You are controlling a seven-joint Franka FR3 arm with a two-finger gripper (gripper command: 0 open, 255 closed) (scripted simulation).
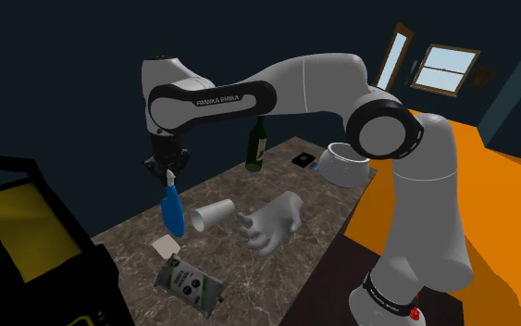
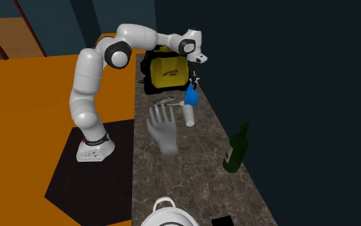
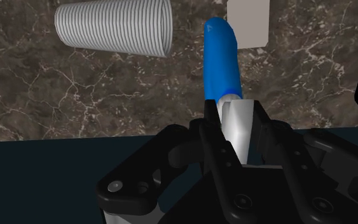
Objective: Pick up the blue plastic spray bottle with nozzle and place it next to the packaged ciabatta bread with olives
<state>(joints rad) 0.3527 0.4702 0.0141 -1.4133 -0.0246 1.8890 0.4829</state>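
Observation:
My gripper [image 1: 168, 171] is shut on the white nozzle of the blue spray bottle [image 1: 171, 211], which hangs base down over the marble tabletop near its edge. In the wrist view the black fingers [image 3: 209, 137] clasp the white nozzle, and the blue body [image 3: 222, 60] points away toward the table. In the second exterior view the bottle [image 2: 190, 97] hangs under the gripper [image 2: 192, 86] above the table's far end. The packaged bread [image 1: 191, 282], a dark pack with a pale label, lies flat at the table's near end, below the bottle in the shoulder view.
A ribbed white cup [image 1: 212, 215] lies on its side beside the bottle. A small pale square [image 1: 167, 245] lies under it. On the table stand a white hand sculpture [image 1: 272, 222], a green wine bottle [image 1: 256, 148] and a white pot [image 1: 346, 165]. A yellow-and-black case [image 1: 18, 241] sits on the table's end.

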